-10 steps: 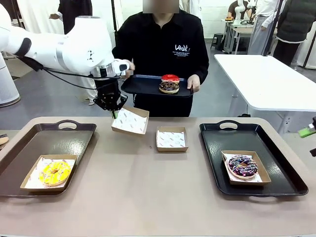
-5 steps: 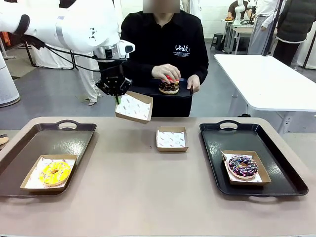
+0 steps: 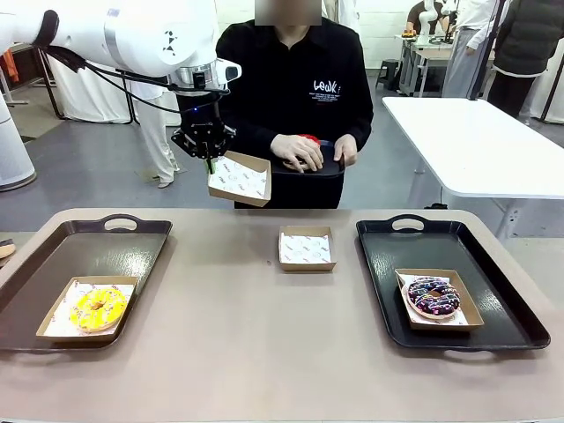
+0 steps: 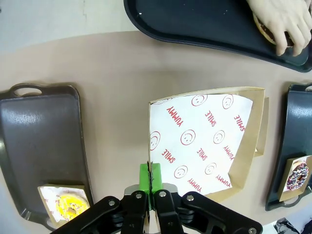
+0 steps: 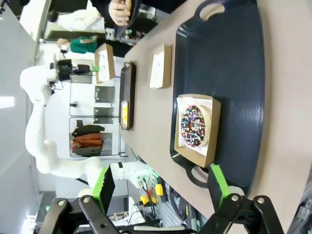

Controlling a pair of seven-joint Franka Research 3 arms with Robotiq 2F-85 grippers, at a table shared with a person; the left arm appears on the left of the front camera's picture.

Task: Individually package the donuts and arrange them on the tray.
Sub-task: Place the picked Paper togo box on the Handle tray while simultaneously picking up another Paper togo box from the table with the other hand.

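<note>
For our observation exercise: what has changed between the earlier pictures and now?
The left gripper, shut on the lined box, raised it toward the person. The person's hand came down over the red donut on the hand-held tray. The yellow donut, sprinkled donut and middle box stayed put.

A: Underfoot?
B: Grey floor [image 3: 79, 181], smooth, evenly lit
A: Furniture?
B: One tan round-cornered table [image 3: 264, 352] in front; one white table [image 3: 476, 145] behind it, at right; one cluttered desk [image 3: 427, 53] farther back
</note>
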